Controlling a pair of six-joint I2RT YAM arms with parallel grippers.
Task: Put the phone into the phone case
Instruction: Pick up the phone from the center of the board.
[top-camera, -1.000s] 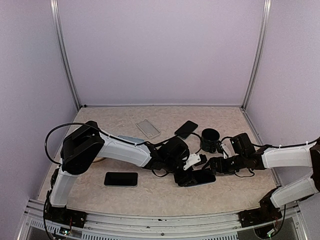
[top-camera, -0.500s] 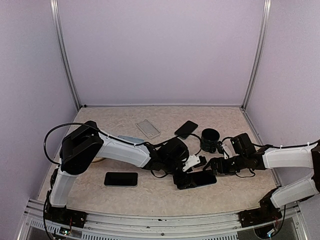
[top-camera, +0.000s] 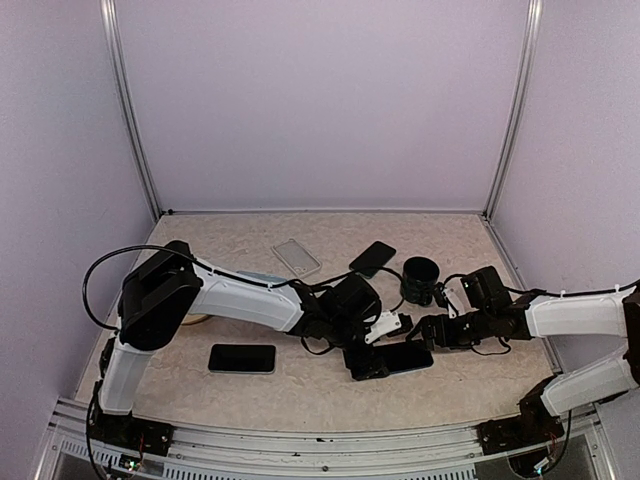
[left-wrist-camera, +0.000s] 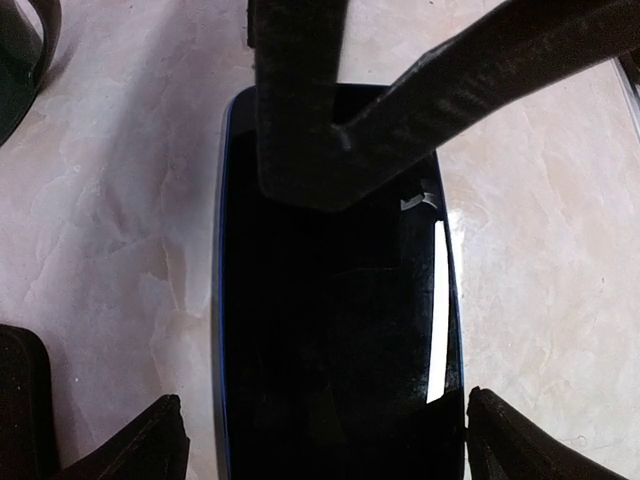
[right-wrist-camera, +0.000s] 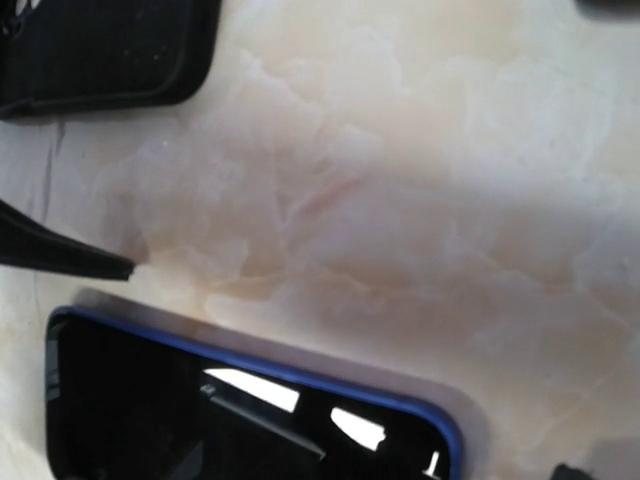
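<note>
Now, your phone (left-wrist-camera: 340, 330) is lying flat inside the blue case (right-wrist-camera: 300, 364) on the table (top-camera: 300, 390).
Your left gripper (left-wrist-camera: 325, 445) is straddling it with jaws apart; your right gripper (top-camera: 432, 331) is standing just beside it, jaws spread wide, holding nothing.

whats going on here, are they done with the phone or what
Two robot arms meet over a phone that lies flat on the table, screen up. A blue case shows as a rim around its edges, so the phone looks seated in it. The left hand hovers right above it, open, a finger on either side. The right hand is open too, low beside the phone. Neither holds anything. A clear case and a second phone lie untouched.
</note>
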